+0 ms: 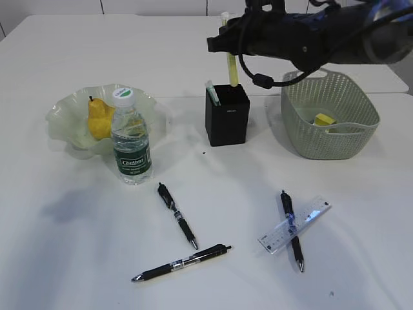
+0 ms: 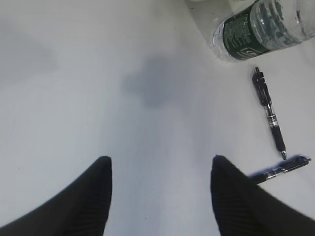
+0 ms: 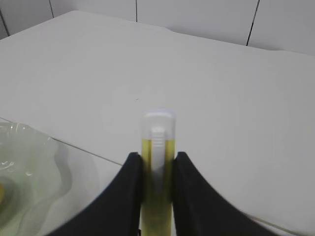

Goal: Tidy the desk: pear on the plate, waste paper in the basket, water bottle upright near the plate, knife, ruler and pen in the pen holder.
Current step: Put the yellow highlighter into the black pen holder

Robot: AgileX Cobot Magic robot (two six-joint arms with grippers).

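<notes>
My right gripper (image 3: 157, 158) is shut on the yellow knife (image 3: 158, 147), held upright with its lower end just above the black pen holder (image 1: 227, 116); in the exterior view the knife (image 1: 231, 68) hangs over the holder. Three black pens (image 1: 177, 216) (image 1: 182, 263) (image 1: 292, 229) lie on the desk (image 1: 77, 258), the clear ruler (image 1: 316, 212) across the right one. The water bottle (image 1: 131, 139) stands upright beside the plate (image 1: 64, 106), which holds the pear (image 1: 99, 119). My left gripper (image 2: 160, 164) hangs open over bare desk, left of the bottle (image 2: 261, 29) and two pens (image 2: 269, 113).
The green basket (image 1: 335, 139) stands right of the pen holder with a yellow piece of waste paper (image 1: 324, 120) inside. A pale green item (image 1: 211, 92) stands in the holder. The right arm (image 1: 310, 35) reaches in above the basket.
</notes>
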